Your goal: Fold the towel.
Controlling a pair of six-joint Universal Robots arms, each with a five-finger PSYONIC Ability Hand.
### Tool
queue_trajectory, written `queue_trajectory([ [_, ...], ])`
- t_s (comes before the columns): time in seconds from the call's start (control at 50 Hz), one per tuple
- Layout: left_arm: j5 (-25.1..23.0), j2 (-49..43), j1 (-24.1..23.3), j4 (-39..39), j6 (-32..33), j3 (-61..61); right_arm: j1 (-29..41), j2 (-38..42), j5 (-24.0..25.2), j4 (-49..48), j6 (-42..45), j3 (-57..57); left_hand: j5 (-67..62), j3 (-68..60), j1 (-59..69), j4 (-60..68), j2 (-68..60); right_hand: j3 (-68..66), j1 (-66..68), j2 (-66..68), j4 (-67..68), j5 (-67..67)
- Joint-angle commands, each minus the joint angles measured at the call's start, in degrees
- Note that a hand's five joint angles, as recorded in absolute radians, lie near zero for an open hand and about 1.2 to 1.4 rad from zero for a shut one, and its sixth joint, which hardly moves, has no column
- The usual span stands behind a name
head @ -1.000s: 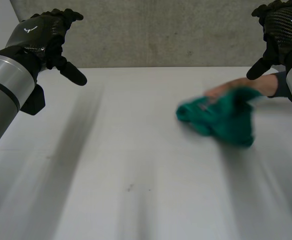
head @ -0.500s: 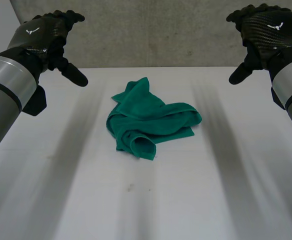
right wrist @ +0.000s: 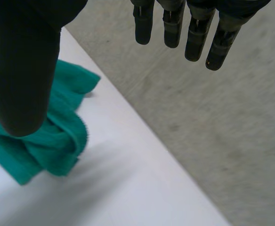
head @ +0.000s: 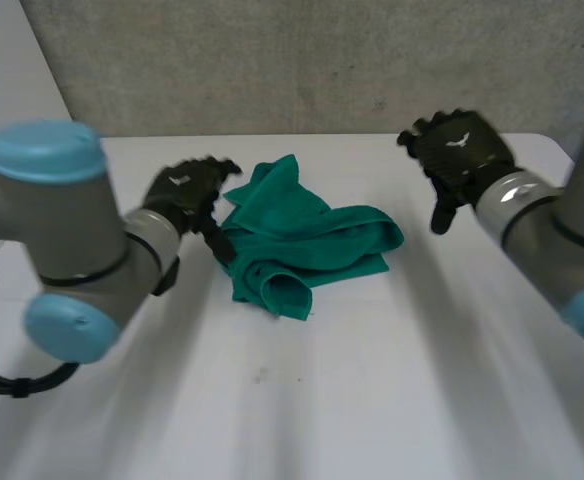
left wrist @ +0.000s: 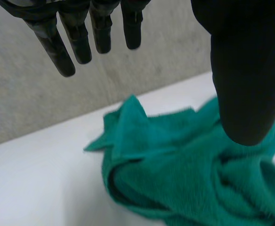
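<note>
Straight, spread fingers (left wrist: 57, 47) and a thumb (left wrist: 246, 70) set wide apart from them mark the left hand (head: 185, 193). It grasps nothing as it hovers just beside the left edge of the towel (head: 307, 245); whether the thumb tip brushes the cloth cannot be told. The right hand (head: 462, 150) is likewise spread, its fingers extended and its thumb held clear, with nothing in it. It hangs near the towel's right side but apart from it. The green towel lies crumpled in a loose heap in the middle of the white table (head: 372, 400), between the two hands. One pointed corner sticks out toward the far edge, and a rolled fold sits at the near side. The left arm (head: 72, 240) and the right arm (head: 542, 230), grey with light-blue caps, reach in from either side. A grey wall (head: 302, 60) runs behind the table.
</note>
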State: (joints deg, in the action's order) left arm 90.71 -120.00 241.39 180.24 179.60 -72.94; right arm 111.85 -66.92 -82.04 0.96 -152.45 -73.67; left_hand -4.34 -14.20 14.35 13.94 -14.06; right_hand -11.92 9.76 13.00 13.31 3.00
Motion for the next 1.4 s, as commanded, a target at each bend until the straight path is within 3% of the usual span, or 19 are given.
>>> queue_trajectory([
  [0.02,0.35,-10.86,-1.10,5.55,7.94,3.24,0.57,15.93,0.39,-0.17,-18.82,11.61,-9.99,-10.13,9.98,10.38,-10.27,1.92,0.24,-3.00,-3.31,-3.00],
  [0.12,0.26,-14.12,-1.19,6.96,10.68,3.86,0.21,24.63,0.39,0.01,-30.08,19.34,-14.86,-15.00,14.85,15.25,-15.14,1.92,0.24,-3.00,-3.31,-3.00],
  [0.16,0.26,-14.74,-1.36,7.05,10.86,4.03,0.30,29.18,0.04,0.35,-32.81,22.94,-23.92,-24.06,23.91,24.31,-24.20,1.92,0.24,-3.00,-3.31,-3.00],
  [0.18,0.26,-15.00,-1.36,7.05,10.77,3.95,0.39,30.43,-0.05,0.45,-33.17,24.18,-36.29,-36.43,36.28,36.68,-36.57,1.92,0.24,-3.00,-3.31,-3.00],
  [0.22,0.35,-15.00,-1.54,7.05,10.60,3.86,0.83,32.72,-0.23,0.97,-33.35,26.47,-48.48,-48.61,48.46,48.87,-48.75,1.92,0.24,-3.00,-3.31,-3.00],
  [0.3,0.44,-13.95,-3.64,6.61,10.42,2.80,1.09,37.03,-0.67,2.29,-33.35,31.91,-65.16,-65.30,65.15,65.55,-65.44,-14.11,16.27,13.03,12.71,13.02],
  [0.36,0.87,-10.88,-6.10,6.44,10.16,0.79,1.27,39.76,-0.93,3.52,-33.35,36.05,-65.66,-65.80,65.65,66.06,-65.94,-40.63,42.79,39.55,39.23,39.54],
  [0.4,1.40,-8.86,-6.90,6.35,9.46,-0.97,1.27,40.11,-0.67,5.01,-33.35,38.15,-65.66,-65.80,65.65,66.06,-65.94,-67.92,70.08,66.84,66.52,66.83],
  [0.44,1.75,-5.79,-7.78,6.44,7.79,-3.61,1.27,39.94,-0.58,5.98,-33.44,39.22,-65.66,-65.80,65.65,66.06,-65.94,-68.08,70.24,67.00,66.69,67.00],
  [0.68,1.67,4.50,-17.09,4.33,-12.15,-10.99,1.53,27.38,1.70,7.74,-32.91,38.17,-65.52,-65.66,65.51,65.91,-65.80,-68.08,70.24,67.00,66.69,67.00],
  [0.7,1.58,5.72,-17.97,4.33,-14.60,-11.26,1.53,24.32,2.40,7.48,-32.56,36.25,-45.87,-46.01,45.86,46.26,-46.15,-68.08,70.24,67.00,66.69,67.00],
  [0.72,1.84,7.13,-18.67,4.24,-16.54,-11.17,1.53,22.64,2.84,7.39,-32.21,35.10,-13.20,-13.34,13.19,13.59,-13.48,-68.08,70.24,67.00,66.69,67.00],
  [0.74,1.93,7.84,-18.59,4.15,-17.34,-11.17,1.53,20.88,3.37,7.22,-31.77,33.96,2.45,2.31,-2.46,-2.06,2.17,-68.08,70.24,67.00,66.69,67.00],
  [0.76,2.10,8.63,-18.59,4.24,-17.87,-11.09,1.53,19.21,3.98,7.04,-31.16,32.56,4.34,4.20,-4.35,-3.94,4.06,-68.08,70.24,67.00,66.69,67.00],
  [0.96,5.62,10.67,-6.47,4.85,-16.22,-11.53,5.57,3.29,10.49,3.96,-18.68,15.06,4.29,4.15,-4.30,-3.90,4.01,-68.08,70.24,67.00,66.69,67.00],
  [1.26,4.57,-2.78,-8.22,5.29,-16.91,-5.55,11.02,-4.53,11.11,3.35,-15.86,1.17,1.77,1.63,-1.78,-1.38,1.49,-68.08,70.24,67.00,66.69,67.00],
  [1.34,4.66,-6.30,-8.39,5.21,-17.44,-3.27,11.37,-5.85,11.11,2.56,-16.12,-0.76,-7.78,-7.92,7.77,8.17,-8.06,-68.08,70.24,67.00,66.69,67.00],
  [1.4,4.74,-7.53,-8.31,5.38,-18.49,-3.00,11.29,-6.99,10.93,1.85,-16.12,-1.99,-45.89,-46.03,45.88,46.28,-46.16,-68.08,70.24,67.00,66.69,67.00],
])
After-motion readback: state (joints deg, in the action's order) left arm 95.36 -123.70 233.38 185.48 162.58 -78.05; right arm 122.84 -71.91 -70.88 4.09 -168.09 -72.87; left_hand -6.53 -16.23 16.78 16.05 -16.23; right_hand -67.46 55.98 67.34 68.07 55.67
